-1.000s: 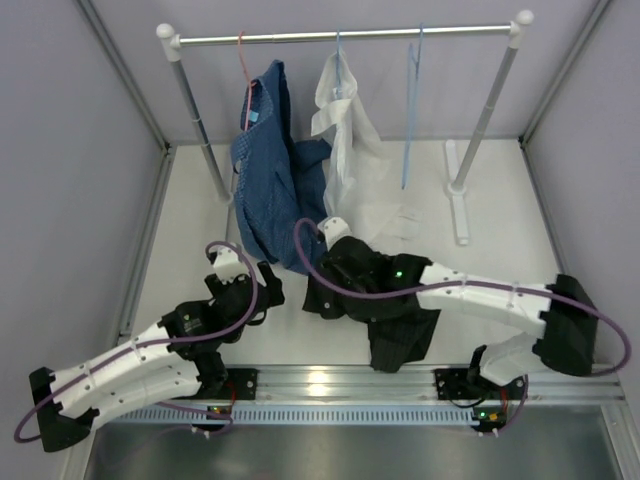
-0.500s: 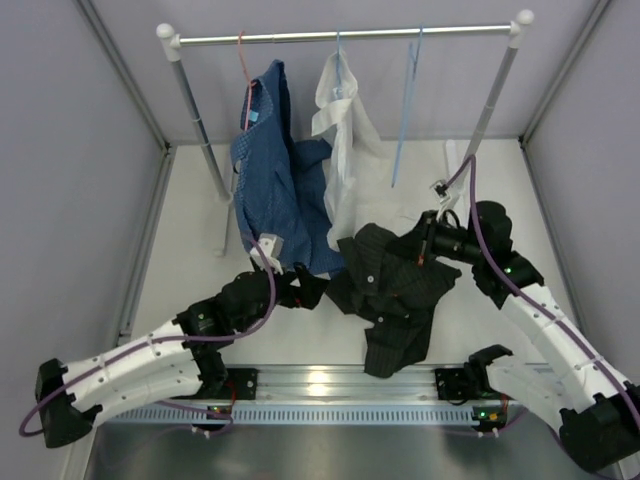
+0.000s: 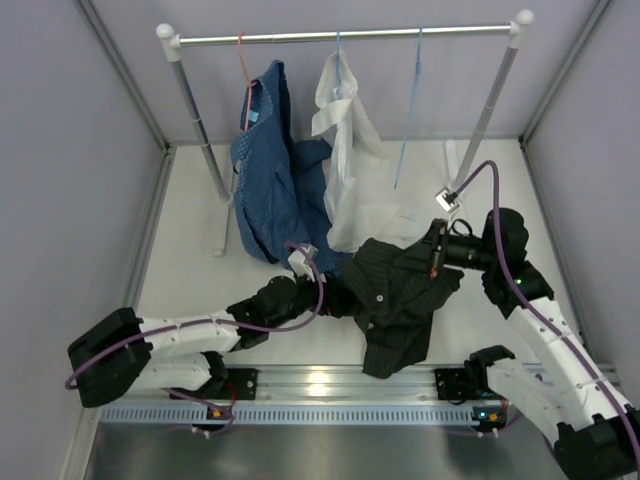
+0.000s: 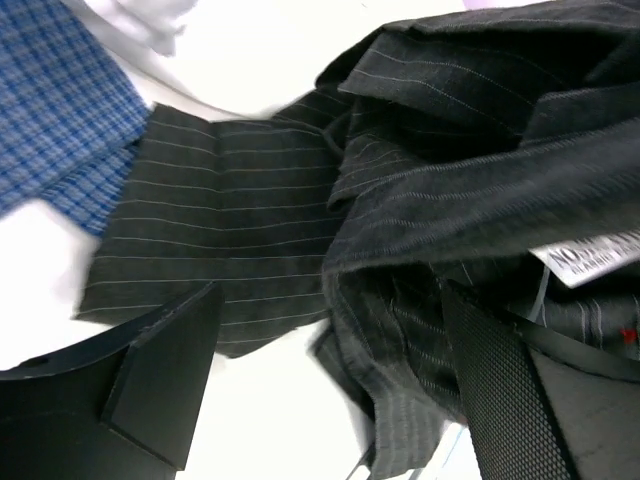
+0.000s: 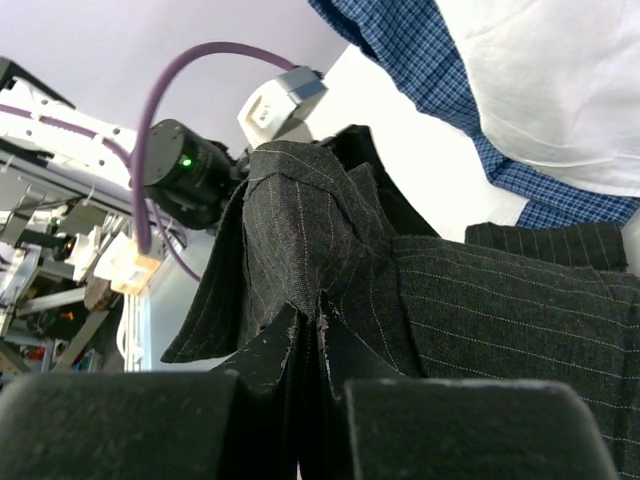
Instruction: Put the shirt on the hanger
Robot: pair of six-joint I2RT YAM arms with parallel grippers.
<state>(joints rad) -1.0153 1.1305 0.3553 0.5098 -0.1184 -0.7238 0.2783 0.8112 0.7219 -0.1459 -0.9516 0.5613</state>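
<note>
The right gripper [image 5: 318, 372] is pinching a fold of the black shirt [image 3: 400, 300] — held up off the table [image 3: 190, 220], only its lower part resting on it. The left gripper [image 4: 330, 370] is gaping wide around the shirt's edge, seemingly not gripping. The hanger [image 3: 408, 120] is hanging from the rail [image 3: 340, 37], well apart.

The white table [image 3: 190, 270] fills the middle of the frame. At centre right the black shirt [image 3: 400, 300] is held up by the right gripper, only its lower part resting on the table (one striped panel flat against the surface). Just above, the lower ends of a blue checked shirt [image 3: 270, 215] and a white shirt [image 3: 375, 215] reach the tabletop, and the rack's feet [image 3: 460, 205] stand at upper left and upper right.
</note>
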